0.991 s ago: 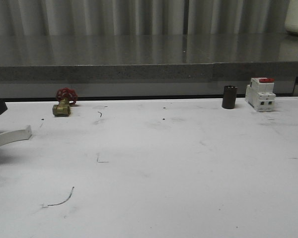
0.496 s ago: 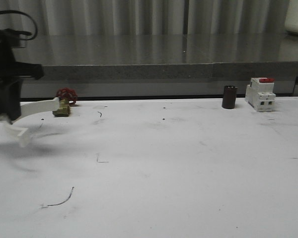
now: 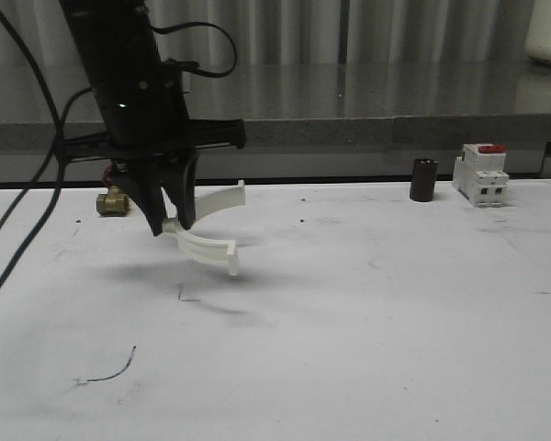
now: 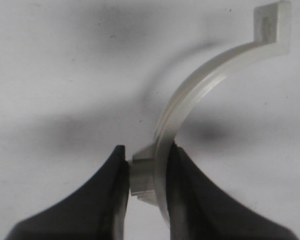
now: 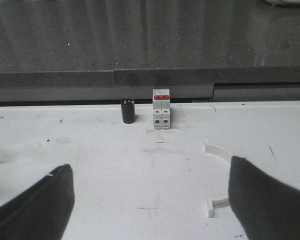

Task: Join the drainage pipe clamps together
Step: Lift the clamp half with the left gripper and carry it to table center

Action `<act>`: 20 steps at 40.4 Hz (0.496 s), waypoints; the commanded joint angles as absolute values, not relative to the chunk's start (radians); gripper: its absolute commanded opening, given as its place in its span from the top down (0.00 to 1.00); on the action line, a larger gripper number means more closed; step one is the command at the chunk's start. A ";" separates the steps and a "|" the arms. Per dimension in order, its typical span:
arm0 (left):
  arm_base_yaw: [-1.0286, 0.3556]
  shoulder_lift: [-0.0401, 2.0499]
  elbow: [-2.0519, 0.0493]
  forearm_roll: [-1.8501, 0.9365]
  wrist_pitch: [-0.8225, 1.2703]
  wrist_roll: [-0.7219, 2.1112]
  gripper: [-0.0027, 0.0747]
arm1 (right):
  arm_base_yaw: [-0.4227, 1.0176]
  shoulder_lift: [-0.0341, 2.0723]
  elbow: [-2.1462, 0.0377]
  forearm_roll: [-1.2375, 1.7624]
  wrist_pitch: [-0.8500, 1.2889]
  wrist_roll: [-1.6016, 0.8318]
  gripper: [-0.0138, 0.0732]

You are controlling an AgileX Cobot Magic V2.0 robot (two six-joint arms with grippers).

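Note:
One white half-ring drainage pipe clamp [image 3: 219, 198] hangs above the table in the front view, left of centre. My left gripper [image 3: 172, 225] is shut on it. In the left wrist view the black fingers [image 4: 107, 190] pinch the clamp's outer lug, and the band [image 4: 200, 90] curves away to its flat end tab. A second drainage pipe clamp [image 5: 219, 151] lies flat on the table in the right wrist view, partly hidden behind one finger. My right gripper [image 5: 150, 200] is open above the table, with nothing between its fingers.
A white breaker with a red top [image 3: 482, 175] and a black cylinder [image 3: 424, 179] stand at the back right. A brass valve [image 3: 113, 200] sits behind the left arm. A thin wire scrap [image 3: 110, 372] lies near the front left. A grey counter ledge [image 3: 349, 133] runs along the back.
My left arm has swung in from the left edge toward the middle, carrying the clamp up off the table.

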State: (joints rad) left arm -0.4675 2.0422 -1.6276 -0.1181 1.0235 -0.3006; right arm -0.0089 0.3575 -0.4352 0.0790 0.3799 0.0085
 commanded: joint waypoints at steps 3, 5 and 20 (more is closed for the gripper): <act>-0.483 2.013 -1.661 -0.125 0.963 -0.362 0.84 | -0.014 0.373 -0.473 0.069 0.302 0.000 0.10; -0.483 2.023 -1.661 -0.125 0.963 -0.364 0.84 | -0.014 0.373 -0.473 0.069 0.302 0.000 0.10; -0.483 2.069 -1.661 -0.127 0.975 -0.364 0.81 | -0.014 0.373 -0.473 0.069 0.302 0.000 0.10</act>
